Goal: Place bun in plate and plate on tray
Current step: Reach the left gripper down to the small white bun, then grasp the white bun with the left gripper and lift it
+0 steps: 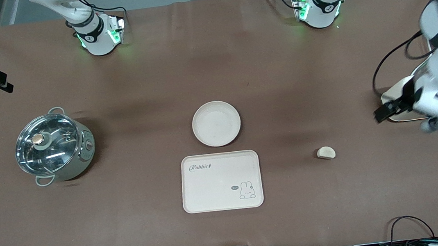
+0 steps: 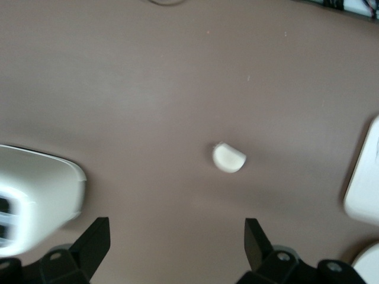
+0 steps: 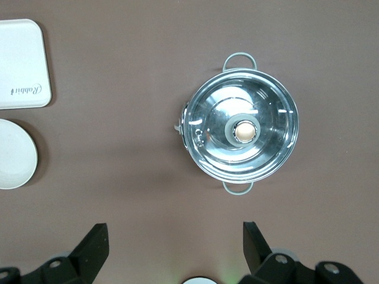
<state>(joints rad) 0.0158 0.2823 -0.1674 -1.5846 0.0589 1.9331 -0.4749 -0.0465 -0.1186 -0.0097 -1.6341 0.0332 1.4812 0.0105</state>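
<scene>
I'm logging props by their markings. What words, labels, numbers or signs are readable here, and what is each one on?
"Rabbit" in dark script: on the cream rounded-corner rectangular tray, in the corner nearest the round cream-white plate; it also shows in the right wrist view.
A small dark speech-bubble mark beside the tray's cartoon bunny: too small to read.
Silver lidded steel pot: a front knob, no readable text.
Plate and pale half-moon bun: no markings.

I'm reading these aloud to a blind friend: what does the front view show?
A bare bun lies on a brown table, the open left gripper above that end. Mid-table an empty plate sits beside a rabbit tray, with a lidded pot toward the right arm's end.
</scene>
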